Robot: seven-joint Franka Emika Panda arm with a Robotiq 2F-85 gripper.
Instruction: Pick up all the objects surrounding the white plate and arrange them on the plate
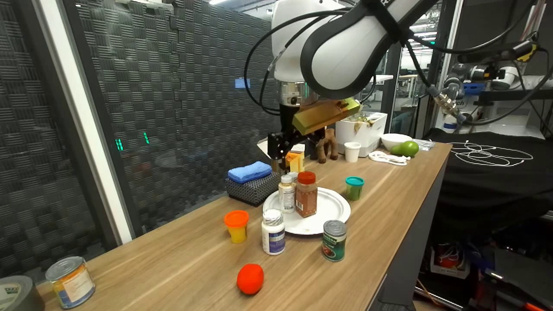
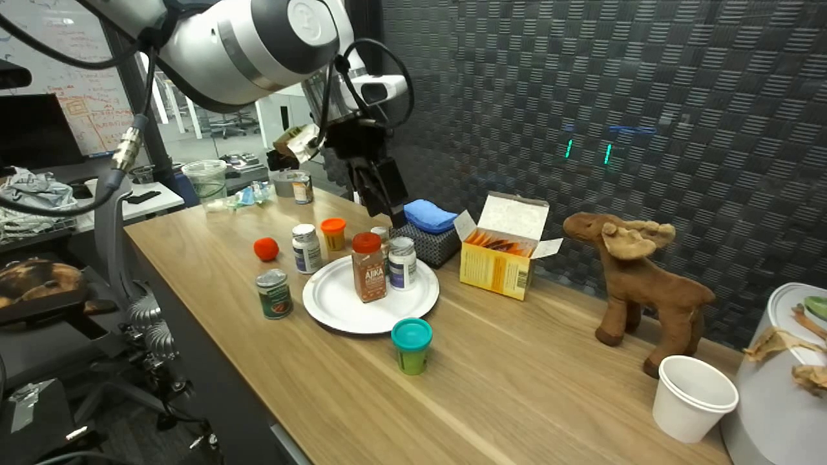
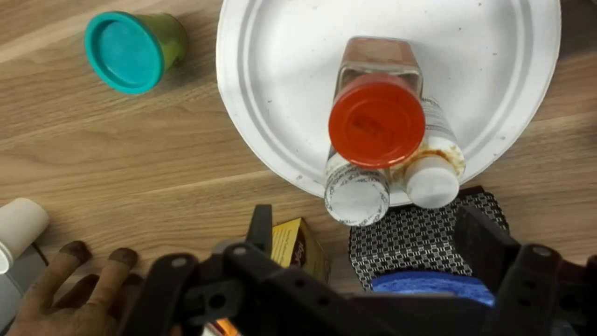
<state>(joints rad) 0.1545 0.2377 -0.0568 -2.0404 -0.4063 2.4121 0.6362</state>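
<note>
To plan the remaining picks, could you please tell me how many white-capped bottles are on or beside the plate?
3: one bottle and another bottle on the white plate, and a third bottle on the table beside it. None appears hidden.

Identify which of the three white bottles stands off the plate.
The white bottle between the orange-lidded tub and the green can: it stands on the tabletop, while the other two white bottles stand on the white plate beside the red-capped jar.
</note>
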